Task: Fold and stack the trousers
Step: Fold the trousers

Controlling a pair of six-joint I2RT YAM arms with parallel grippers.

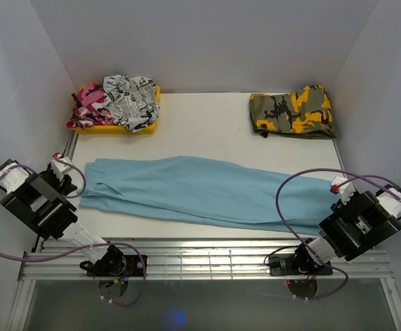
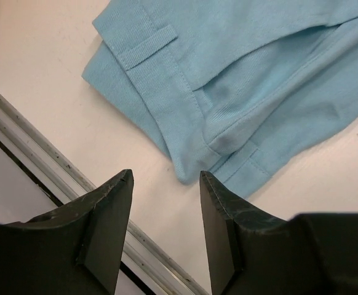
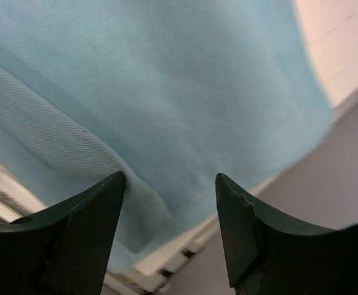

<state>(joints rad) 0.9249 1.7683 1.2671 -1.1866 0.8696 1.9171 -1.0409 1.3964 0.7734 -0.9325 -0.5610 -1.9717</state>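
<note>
The light-blue trousers (image 1: pixel 200 189) lie flat across the table, waistband at the left, leg ends at the right. In the left wrist view the waistband (image 2: pixel 228 92) with a belt loop lies just beyond my open left gripper (image 2: pixel 165 178), which hovers over bare table near the left rail. My left gripper (image 1: pixel 61 165) is empty. My right gripper (image 3: pixel 170 181) is open above the hem end of the legs (image 3: pixel 154 92), at the table's right front corner. In the top view it sits at the right end of the trousers (image 1: pixel 337 186).
A yellow tray (image 1: pixel 137 127) at the back left holds a pink camouflage garment (image 1: pixel 87 107) and a black-and-white printed one (image 1: pixel 128 96). Folded yellow-and-green camouflage trousers (image 1: pixel 293 112) lie at the back right. A metal rail (image 1: pixel 200 252) runs along the front edge.
</note>
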